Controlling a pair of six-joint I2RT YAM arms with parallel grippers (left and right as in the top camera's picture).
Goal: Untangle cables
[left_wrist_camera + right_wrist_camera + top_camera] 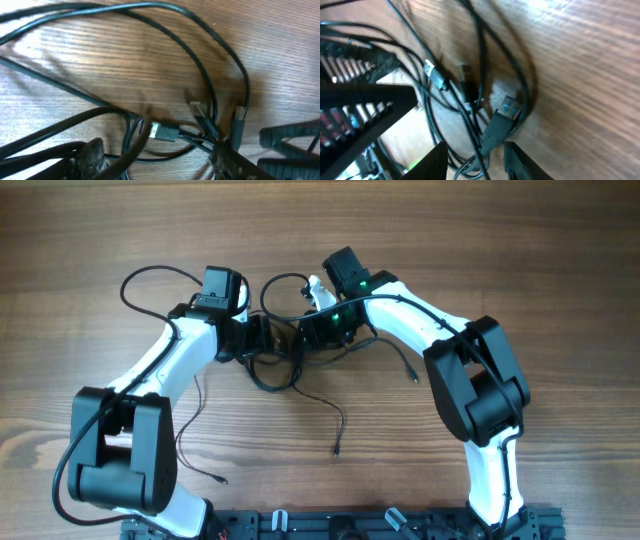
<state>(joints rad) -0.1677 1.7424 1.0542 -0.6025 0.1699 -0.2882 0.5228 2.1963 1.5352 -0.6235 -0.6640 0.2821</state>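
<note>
Overhead, the cables [338, 425] tangle far mid-table between two grippers, and three loose ends trail nearer. Both wrist views resolve three plugs [506, 111]. The left gripper [262, 335] has its fingers apart. So does the right gripper [305, 330], straddling several cords.

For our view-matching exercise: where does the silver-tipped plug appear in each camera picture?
Overhead: too small to pick out, somewhere inside the cable tangle at upper centre.
Left wrist: silver-tipped plug low, just left of centre.
Right wrist: up, left of centre.
Shared landmark: the cable tangle.
</note>
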